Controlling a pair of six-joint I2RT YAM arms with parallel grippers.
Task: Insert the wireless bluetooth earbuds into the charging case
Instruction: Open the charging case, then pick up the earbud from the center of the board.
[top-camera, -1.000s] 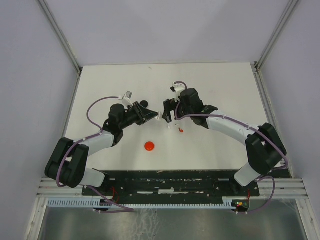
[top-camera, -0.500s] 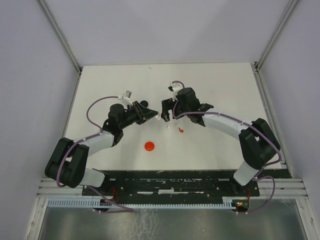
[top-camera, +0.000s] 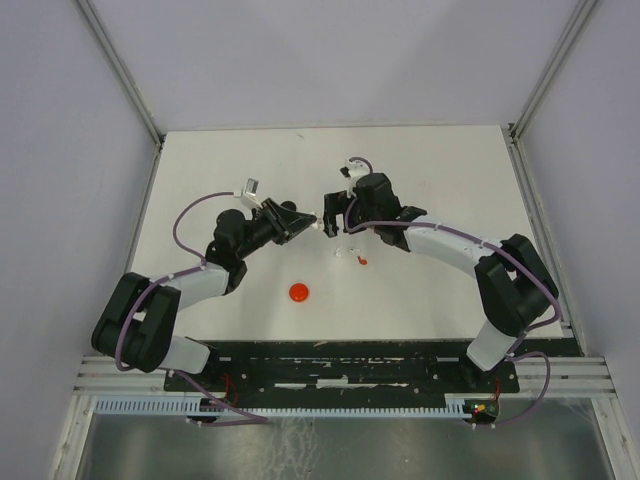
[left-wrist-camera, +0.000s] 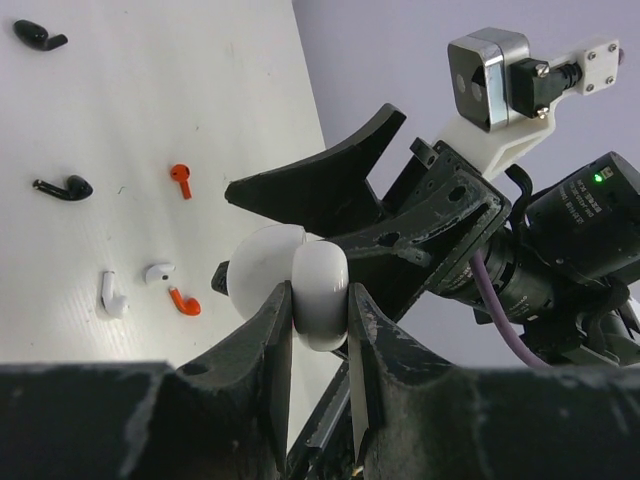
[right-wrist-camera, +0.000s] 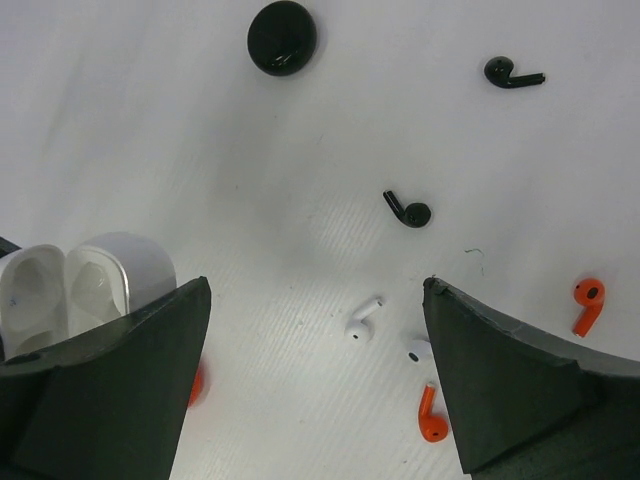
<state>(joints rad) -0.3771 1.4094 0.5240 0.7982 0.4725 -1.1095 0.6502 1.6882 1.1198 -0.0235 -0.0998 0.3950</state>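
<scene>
The left gripper (left-wrist-camera: 320, 300) is pinched on one white charging case (left-wrist-camera: 262, 272), hinged open and held just beside one finger of the right gripper (right-wrist-camera: 315, 290), whose jaws are spread wide around nothing. Six earbuds lie loose on the table (right-wrist-camera: 150, 130) under that spread gap: two black earbuds (right-wrist-camera: 408, 210) farthest out, two white earbuds (right-wrist-camera: 362, 325) nearer, and two red earbuds (right-wrist-camera: 432, 415) close to the other finger. One black round case (right-wrist-camera: 282, 37) lies beyond the fingertips. One red round case (top-camera: 298, 292) sits behind both grippers, toward the bases.
</scene>
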